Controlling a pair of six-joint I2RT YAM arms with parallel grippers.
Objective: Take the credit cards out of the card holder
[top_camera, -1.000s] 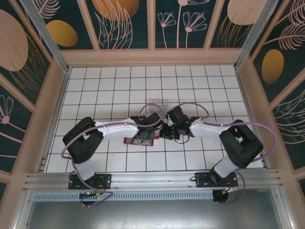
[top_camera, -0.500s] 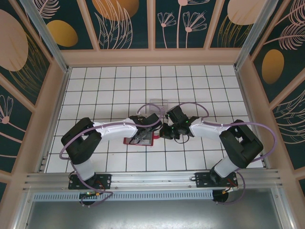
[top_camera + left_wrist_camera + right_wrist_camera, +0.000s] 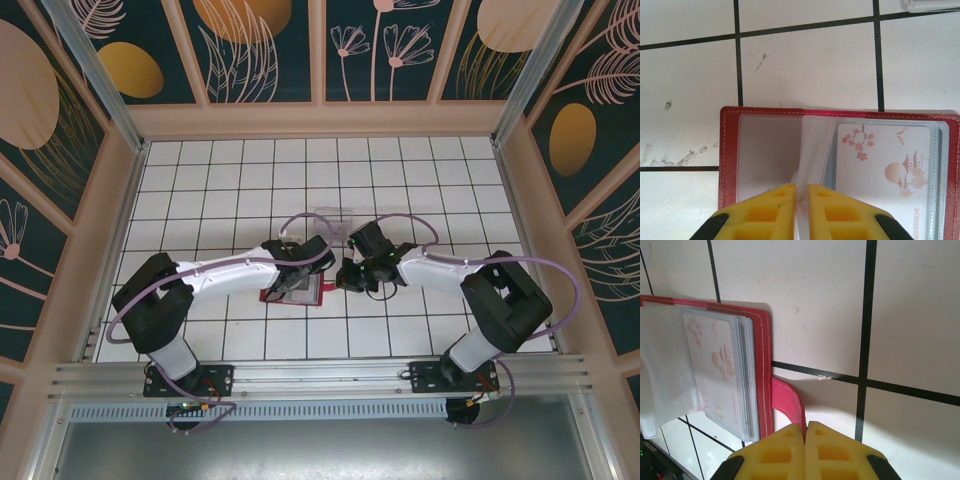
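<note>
The red card holder (image 3: 729,150) lies open on the white tiles, its clear sleeves showing. A pale credit card (image 3: 885,167) printed with pink blossoms and a pagoda sits inside the right-hand sleeve stack. My left gripper (image 3: 801,189) is part open around one clear sleeve (image 3: 812,145), which stands up between the yellow fingers. My right gripper (image 3: 805,426) is shut on the holder's small red tab (image 3: 790,400), beside the holder's red edge (image 3: 763,365) and the same card (image 3: 715,365). From above, both grippers meet at the holder (image 3: 300,295).
A clear plastic stand (image 3: 333,217) sits on the tiles just behind the holder, and its edge shows in the left wrist view (image 3: 932,5). Wooden walls enclose the tiled floor (image 3: 440,180), which has free room all around the arms.
The left arm's elbow has swung out to the left and lower while its gripper stays over the holder and closes a little on the sleeve. The right arm has not moved.
</note>
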